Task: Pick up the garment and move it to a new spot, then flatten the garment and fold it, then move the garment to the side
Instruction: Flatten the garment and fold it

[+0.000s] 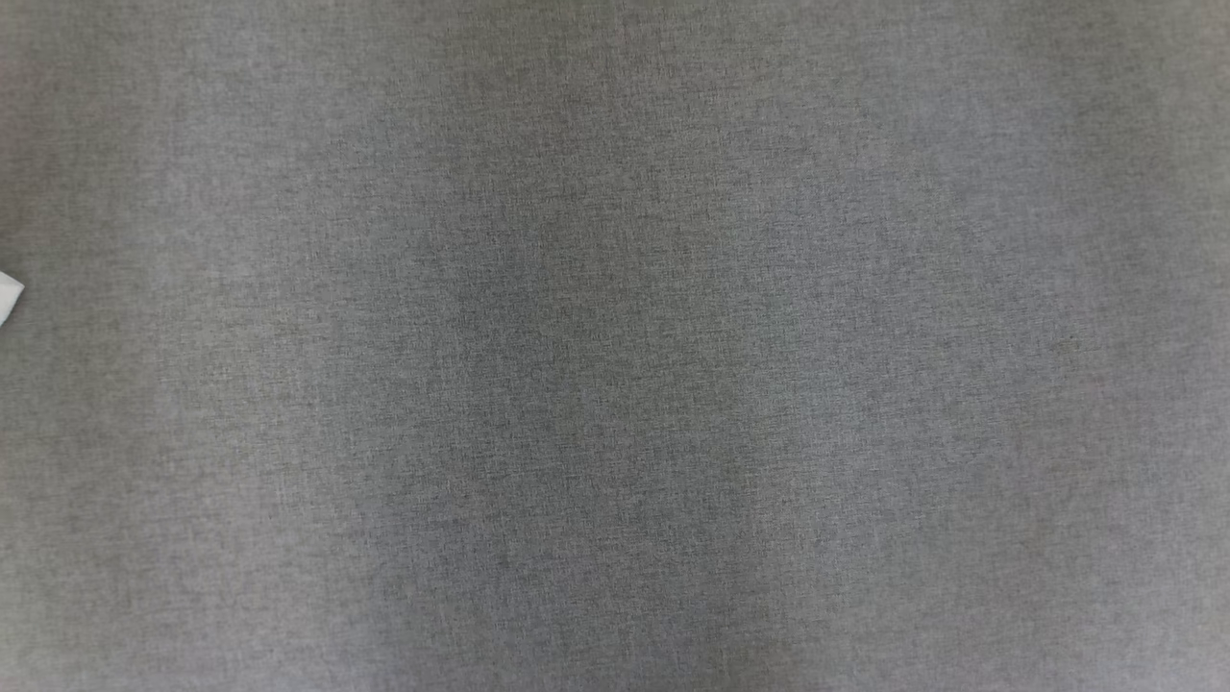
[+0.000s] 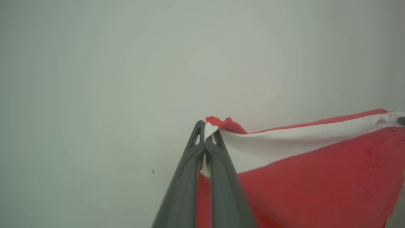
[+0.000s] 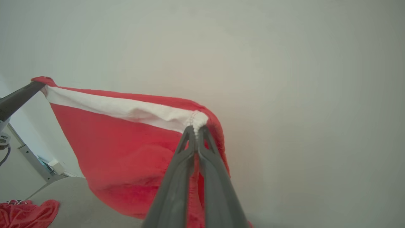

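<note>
L end effector [image 2: 207, 128] is clamped shut on one corner of garment [image 2: 316, 177] white band; R end effector [image 3: 196, 128] is shut on the other. Garment hangs btwn them, toward 3 o'clock in left wrist view. Lower hem-first onto surface [image 1: 615, 346], band taut, arms level.

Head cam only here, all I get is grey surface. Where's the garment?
Observer: Held up in front of a pale wall. The left hand is shut on one top corner of the red garment, at its white band.
Operator: Right side?
Observer: The right hand is shut on the other end of that band, which spans between the two hands.
Operator: Anything else around?
Observer: The right wrist view shows a second red cloth, crumpled on the grey surface below.
</note>
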